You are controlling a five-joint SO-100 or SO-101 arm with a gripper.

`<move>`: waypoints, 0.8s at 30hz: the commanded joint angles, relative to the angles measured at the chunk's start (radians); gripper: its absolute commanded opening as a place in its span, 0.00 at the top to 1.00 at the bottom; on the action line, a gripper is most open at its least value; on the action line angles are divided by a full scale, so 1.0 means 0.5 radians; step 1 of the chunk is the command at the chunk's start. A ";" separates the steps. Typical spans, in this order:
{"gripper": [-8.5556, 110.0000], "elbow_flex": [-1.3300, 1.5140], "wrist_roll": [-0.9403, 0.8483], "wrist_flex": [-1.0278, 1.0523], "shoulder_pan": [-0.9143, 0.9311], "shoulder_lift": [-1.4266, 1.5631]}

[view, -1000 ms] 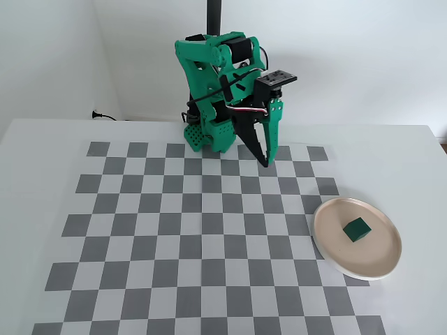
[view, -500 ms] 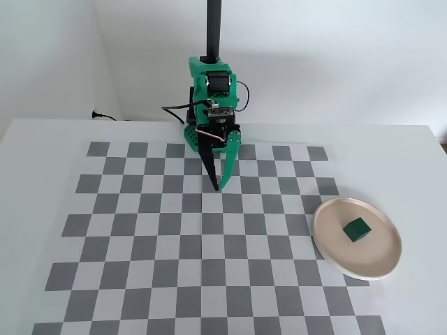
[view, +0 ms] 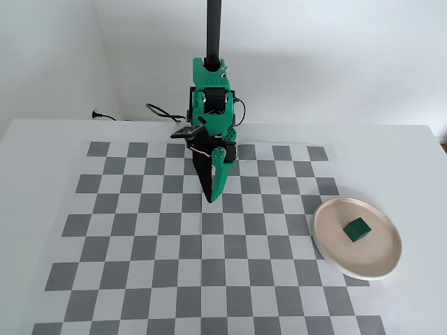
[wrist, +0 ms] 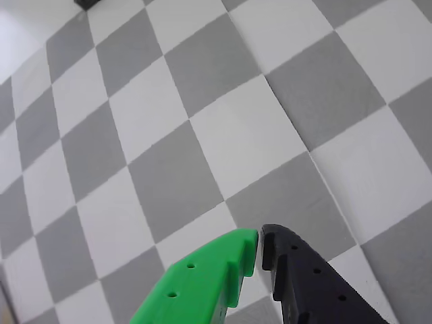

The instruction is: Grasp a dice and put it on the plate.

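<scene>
Fingers pressed together and empty, tips nearly touching above the checkered mat.

In the fixed view the gripper slants tip-down over the mat's middle, while the dice already lies inside the plate, well apart from the fingertips on that view's right. Judged from this, placement looks done; a clean finish means withdrawing without swinging toward the plate.

Single green arm upright in fixed view, folded at centre-back, forearm and wrist slanting down; gripper tips low, aimed obliquely downward; in wrist view gripper enters from bottom edge; green finger left, black finger right; tips together, only thin slit between, nothing held.
</scene>
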 commanded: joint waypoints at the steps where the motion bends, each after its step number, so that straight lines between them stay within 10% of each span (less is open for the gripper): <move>1: 0.96 -0.031 0.580 -0.049 0.071 0.025; 8: 0.96 -0.031 1.451 0.132 0.199 0.025; 24: 0.96 -0.031 1.709 0.138 0.212 0.025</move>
